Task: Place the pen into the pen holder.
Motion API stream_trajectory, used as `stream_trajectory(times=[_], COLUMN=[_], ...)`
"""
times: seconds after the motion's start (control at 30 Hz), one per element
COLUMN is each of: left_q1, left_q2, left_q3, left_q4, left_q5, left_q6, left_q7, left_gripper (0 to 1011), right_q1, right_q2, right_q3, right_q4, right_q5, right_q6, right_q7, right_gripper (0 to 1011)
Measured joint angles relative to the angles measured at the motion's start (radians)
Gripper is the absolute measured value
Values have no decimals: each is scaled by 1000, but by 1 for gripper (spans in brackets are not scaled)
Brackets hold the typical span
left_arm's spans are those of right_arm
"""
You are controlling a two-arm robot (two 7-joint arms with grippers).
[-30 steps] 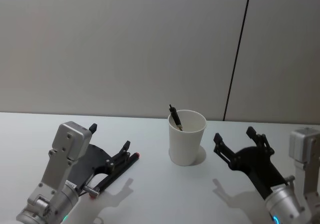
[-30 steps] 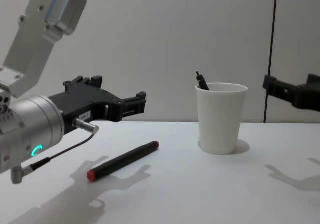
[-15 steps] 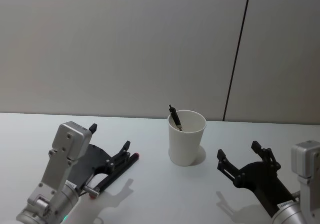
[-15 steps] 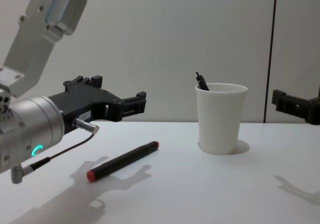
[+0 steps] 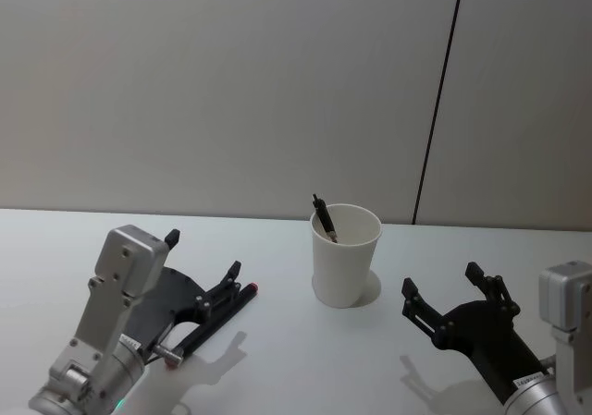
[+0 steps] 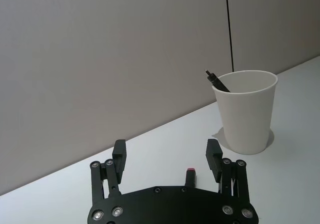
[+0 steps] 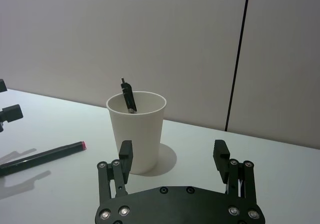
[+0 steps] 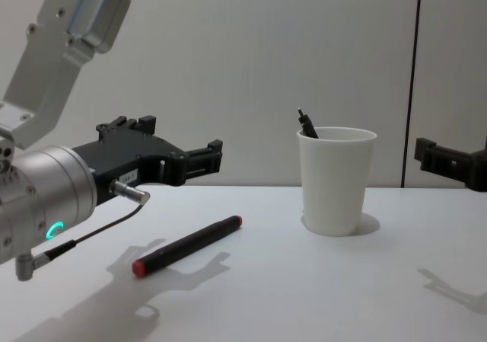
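Left hand [image 6: 166,150] wide open, empty, hovering low over the pen [image 8: 186,244]. The pen lies flat on the counter [image 8: 304,300], left of the cup [image 8: 337,182] and well apart from it, far red tip showing between the fingers in the wrist view. Right hand [image 7: 173,146] also open and empty, near-right of the cup, looks idle. The cup is upright with a second pen [image 8: 307,123] leaning on its left rim.

Step, as I read it: pre-grasp on the pen, nothing picked yet. Next: drop down, pinch across the barrel, lift, carry right, tip it upright over the rim. The pen runs roughly along the hand's axis, so a wrist turn may be needed first.
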Motion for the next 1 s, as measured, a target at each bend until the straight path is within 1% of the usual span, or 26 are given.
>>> stream_trajectory(times=[0.23, 0.47, 0.57, 0.73, 0.87, 1.0], left_q1=[4, 13, 20, 28, 31, 33], left_q2=[9, 27, 40, 57, 71, 88], left_q3=[-9, -22, -32, -43, -53, -64], left_q4=[-1, -8, -14, -22, -28, -31], left_q5=[-20, -58, -85, -115, -141, -171], left_q6=[-1, 7, 25, 53, 85, 131], left_q7=[-30, -83, -116, -151, -180, -214], left_gripper=[1003, 1003, 1003, 1003, 1003, 1003], right_q1=[0, 0, 0, 0, 0, 0], right_q2=[0, 0, 0, 0, 0, 0], right_q3=[1, 1, 1, 1, 1, 1], right_q4=[0, 0, 0, 0, 0, 0], right_q5=[0, 0, 0, 0, 1, 1], right_q6=[0, 0, 0, 0, 0, 0], right_q7=[0, 0, 0, 0, 0, 0], right_gripper=[1001, 1001, 1001, 1001, 1001, 1001])
